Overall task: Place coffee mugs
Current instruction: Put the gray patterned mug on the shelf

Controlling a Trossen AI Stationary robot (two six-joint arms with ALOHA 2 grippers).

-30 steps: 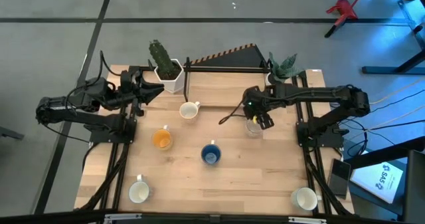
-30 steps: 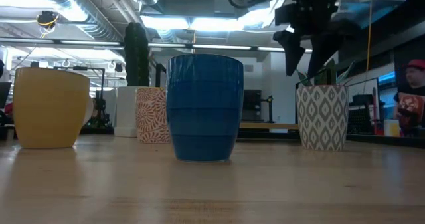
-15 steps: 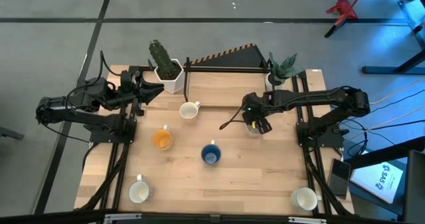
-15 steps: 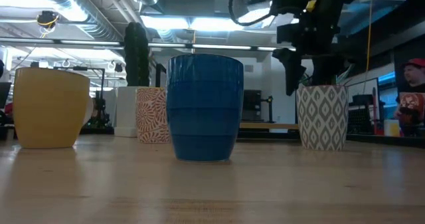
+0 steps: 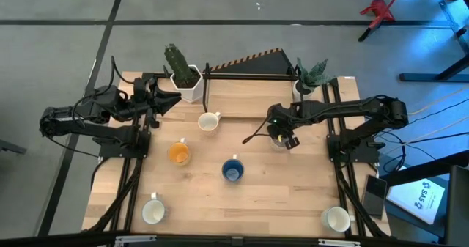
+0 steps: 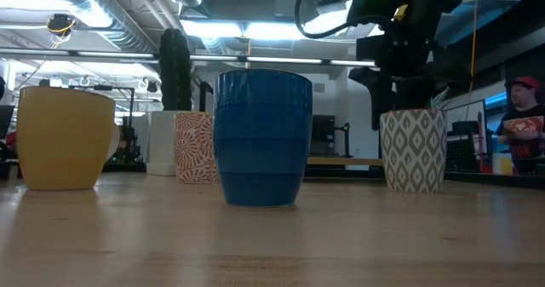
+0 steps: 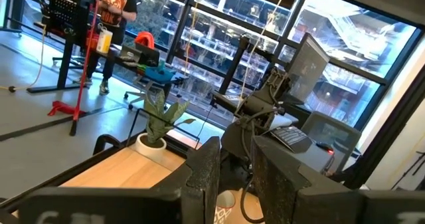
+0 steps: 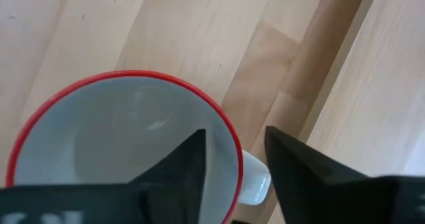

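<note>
Red-rimmed white ceramic mug (image 8: 126,144), right of frame centre, has its wall straddled by the half-closed right gripper (image 8: 232,164) for lifting; left gripper (image 7: 232,177) waits upper left, slightly parted, empty.

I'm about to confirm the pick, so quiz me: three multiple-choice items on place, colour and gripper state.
1. The right gripper is
A. over the blue mug
B. at the mug on the table's right half
C. beside the left arm

2. That mug's rim is
A. red
B. green
C. black

3. The left gripper is
A. shut on a mug
B. shut on a plant
C. open and empty

Answers:
1 B: the high view puts it on that mug, and the right wrist view shows one finger inside the rim and one outside.
2 A: the right wrist view shows a red ring.
3 C: the left wrist view shows a clear gap with nothing in it.
</note>
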